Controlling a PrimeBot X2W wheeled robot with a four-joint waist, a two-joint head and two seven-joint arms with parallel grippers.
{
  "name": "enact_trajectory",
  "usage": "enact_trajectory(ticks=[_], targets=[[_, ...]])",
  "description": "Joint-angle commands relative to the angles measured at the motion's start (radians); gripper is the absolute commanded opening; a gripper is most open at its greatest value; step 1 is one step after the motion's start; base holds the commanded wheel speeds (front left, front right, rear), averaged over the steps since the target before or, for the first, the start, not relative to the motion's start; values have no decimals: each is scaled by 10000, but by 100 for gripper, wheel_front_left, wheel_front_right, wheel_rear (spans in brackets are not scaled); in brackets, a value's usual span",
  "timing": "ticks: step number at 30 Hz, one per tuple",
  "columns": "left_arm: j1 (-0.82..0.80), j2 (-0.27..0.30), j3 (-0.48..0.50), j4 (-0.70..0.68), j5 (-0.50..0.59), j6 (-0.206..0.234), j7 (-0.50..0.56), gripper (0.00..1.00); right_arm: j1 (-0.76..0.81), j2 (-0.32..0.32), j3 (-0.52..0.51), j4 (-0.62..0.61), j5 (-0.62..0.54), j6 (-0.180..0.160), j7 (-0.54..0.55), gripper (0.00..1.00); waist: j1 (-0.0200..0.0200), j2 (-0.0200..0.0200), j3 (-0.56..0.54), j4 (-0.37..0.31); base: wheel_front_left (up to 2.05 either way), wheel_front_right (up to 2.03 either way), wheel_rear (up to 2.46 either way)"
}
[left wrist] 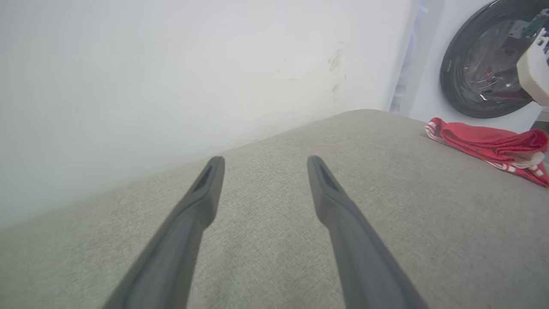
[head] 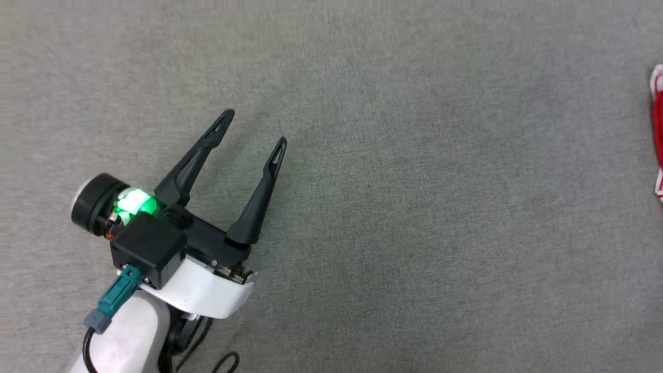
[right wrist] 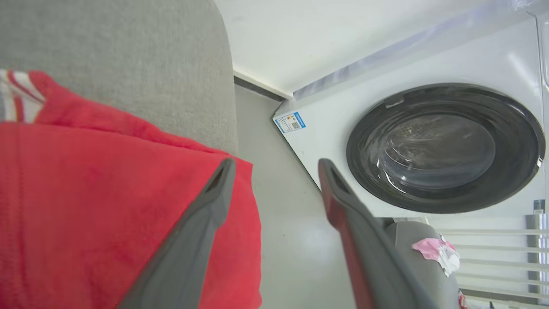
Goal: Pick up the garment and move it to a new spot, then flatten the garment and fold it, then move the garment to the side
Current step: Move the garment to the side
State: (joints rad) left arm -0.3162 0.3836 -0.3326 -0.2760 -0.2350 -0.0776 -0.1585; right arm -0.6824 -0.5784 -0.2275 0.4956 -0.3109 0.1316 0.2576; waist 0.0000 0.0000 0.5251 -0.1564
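Noted the left gripper (head: pixel 255 129) over the bare grey fabric surface (head: pixel 414 207), fingers spread wide with nothing between them, well apart from the garment (head: pixel 658 129). Found the garment lying in folds, red with striped trim, at the surface's right edge, near the washing machine (right wrist: pixel 446 146). Logged the right gripper (right wrist: pixel 276 165) parted too and holding nothing, one finger over the red cloth, the other past its edge.

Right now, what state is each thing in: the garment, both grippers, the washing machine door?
Garment: folded up, lying near the edge of the grey surface.
Left gripper: open, empty, above the grey surface.
Right gripper: open, holding nothing, one finger over the garment.
Washing machine door: shut.
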Motion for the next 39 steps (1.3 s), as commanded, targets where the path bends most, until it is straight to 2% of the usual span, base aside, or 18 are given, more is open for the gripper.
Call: enact_trajectory(ticks=[1,6,13,17,20,29,35,39], targets=[[277,-73,60,239,-108,121,-165,100,26,191,109,-343,317,-19,-152,100,0,0,-790,179,0,0,0],[758,-255,239,913,-412,331,-513,100,296,778,438,-1304,1772,-19,-688,100,0,0,-1853,486,0,0,0],[1352,-428,673,1576,-835,645,-785,100,1147,1321,1332,-2978,3034,-19,-970,100,0,0,-2814,862,0,0,0],[1652,-581,845,2019,-1007,760,-917,100,2113,1888,1529,-3915,3998,-19,-1231,100,0,0,-3295,1166,0,0,0],[1877,-683,931,2349,-1106,790,-980,100,2857,2543,1615,-4424,4473,-18,-1567,100,0,0,-3636,1364,0,0,0],[2549,-980,970,3199,-1179,689,-1062,100,4852,4258,1663,-4655,5069,-18,-2733,100,0,0,-4573,1822,0,0,0],[2848,-1275,1096,3381,-1096,609,-1078,100,5902,4849,1367,-4554,5446,-16,-3317,100,0,0,-4916,2017,0,0,0],[3016,-1372,1188,3465,-913,470,-1073,100,6425,5006,1454,-4559,5105,-15,-3669,100,0,0,-4986,2071,0,0,0]])
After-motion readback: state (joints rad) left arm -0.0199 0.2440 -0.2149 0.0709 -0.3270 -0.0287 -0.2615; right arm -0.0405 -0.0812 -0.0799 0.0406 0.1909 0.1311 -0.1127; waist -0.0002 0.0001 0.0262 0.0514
